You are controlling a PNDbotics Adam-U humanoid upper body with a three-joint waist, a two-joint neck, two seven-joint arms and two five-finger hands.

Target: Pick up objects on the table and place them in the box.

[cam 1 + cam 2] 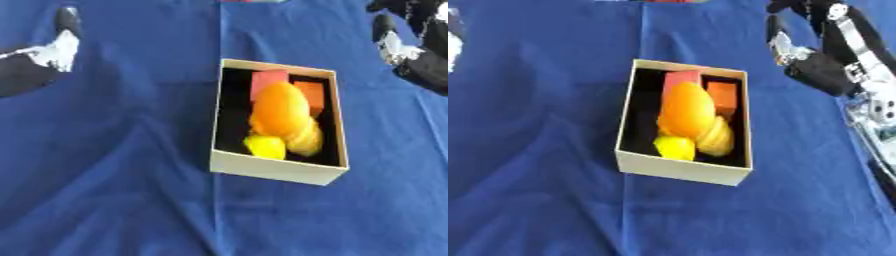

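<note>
A cream cardboard box (273, 169) with a dark inside stands on the blue cloth near the middle. Inside lie a large orange rounded object (280, 107), a small yellow object (265, 146), a pale yellow ridged object (308, 141), a red block (268, 80) and an orange block (311, 94). My left hand (54, 50) is at the upper left, well away from the box, fingers straight and holding nothing. At the upper right my right hand (815, 62) hovers beside the box's far corner, open and empty.
The blue cloth (114, 190) covers the whole table and is creased around the box. No loose objects show on it. A small red thing (667, 1) peeks in at the top edge. My right forearm (872, 115) runs down the right side.
</note>
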